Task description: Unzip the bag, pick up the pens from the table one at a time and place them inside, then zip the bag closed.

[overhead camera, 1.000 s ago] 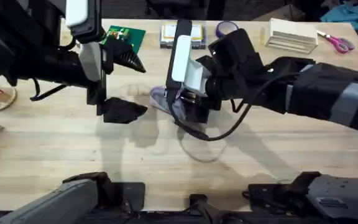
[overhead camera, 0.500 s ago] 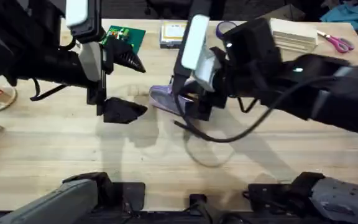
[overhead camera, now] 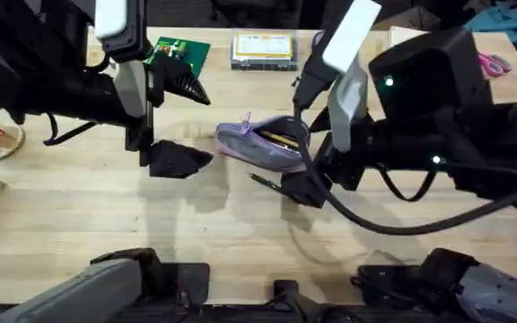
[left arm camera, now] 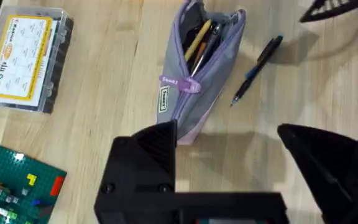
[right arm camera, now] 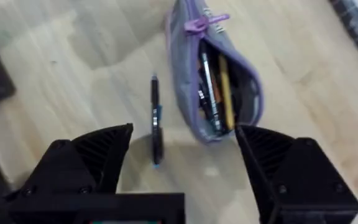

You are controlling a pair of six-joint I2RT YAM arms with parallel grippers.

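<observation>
Bag lies mid-table, zipper open, purple pull tab at one end, pens and a yellow pencil visible inside. One dark pen lies on the table just beside the bag, not touching. Right gripper hovers above bag and pen, jaws wide apart, empty. Left gripper hangs near the bag's tab end, also wide apart, empty. Clear box sits farther back.
</observation>
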